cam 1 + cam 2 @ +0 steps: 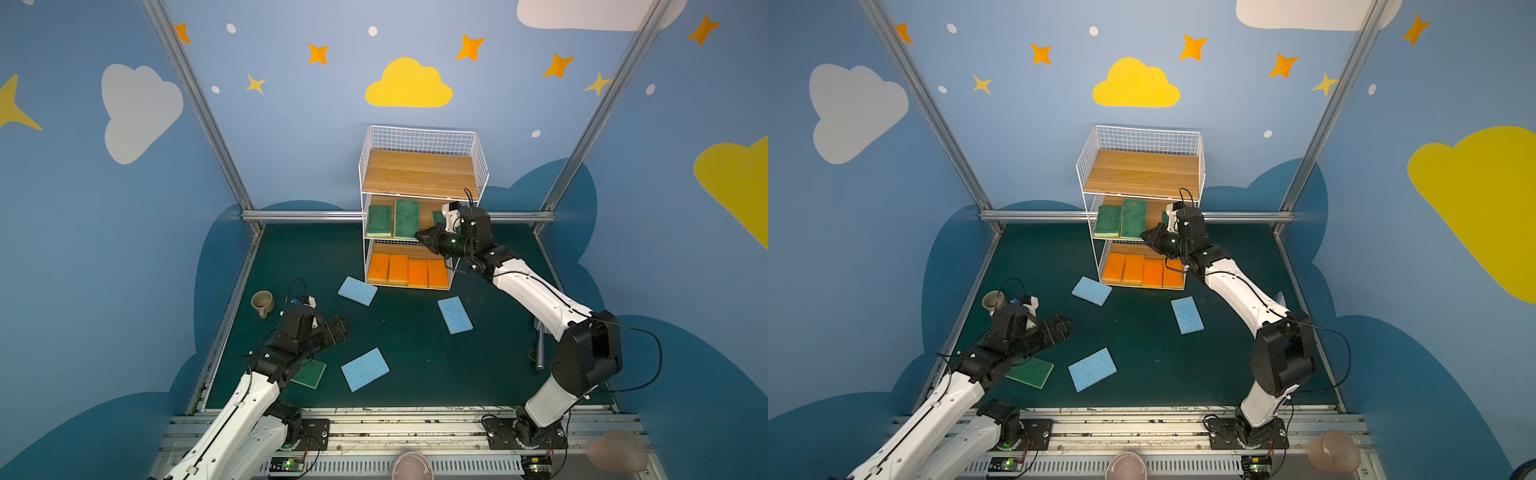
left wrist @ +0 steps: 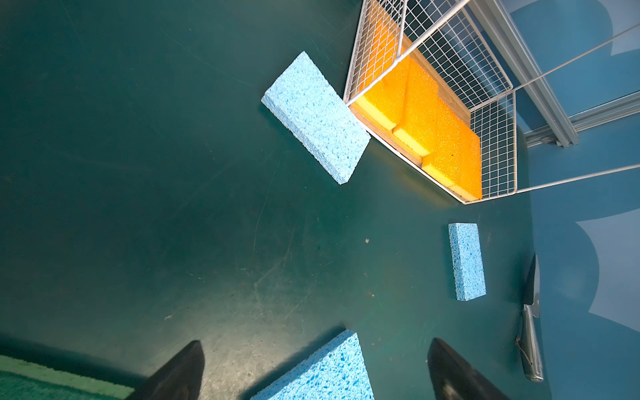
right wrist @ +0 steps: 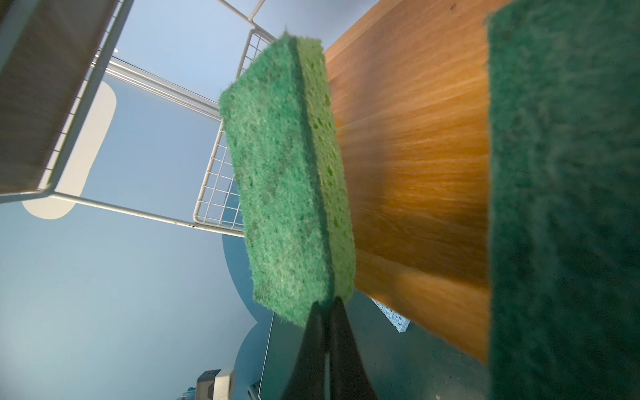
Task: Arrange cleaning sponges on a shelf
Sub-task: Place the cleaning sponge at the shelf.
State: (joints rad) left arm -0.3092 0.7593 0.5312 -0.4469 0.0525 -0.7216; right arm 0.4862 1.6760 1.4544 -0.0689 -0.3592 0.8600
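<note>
The shelf stands at the back of the green mat, its top plank bare. Several orange sponges line the bottom tier. Two green sponges lie on the middle tier. My right gripper is shut on the near edge of a third green sponge, holding it just above the middle plank, dark face up. Three light blue sponges lie on the mat. Another green sponge lies partly under my left arm. My left gripper hangs open over the mat, a blue sponge's corner below it.
A beige cup sits at the mat's left edge, just behind my left wrist. A metal utensil lies near the right edge. Aluminium frame posts and blue walls close in the mat. Two pinkish cups sit by the front rail.
</note>
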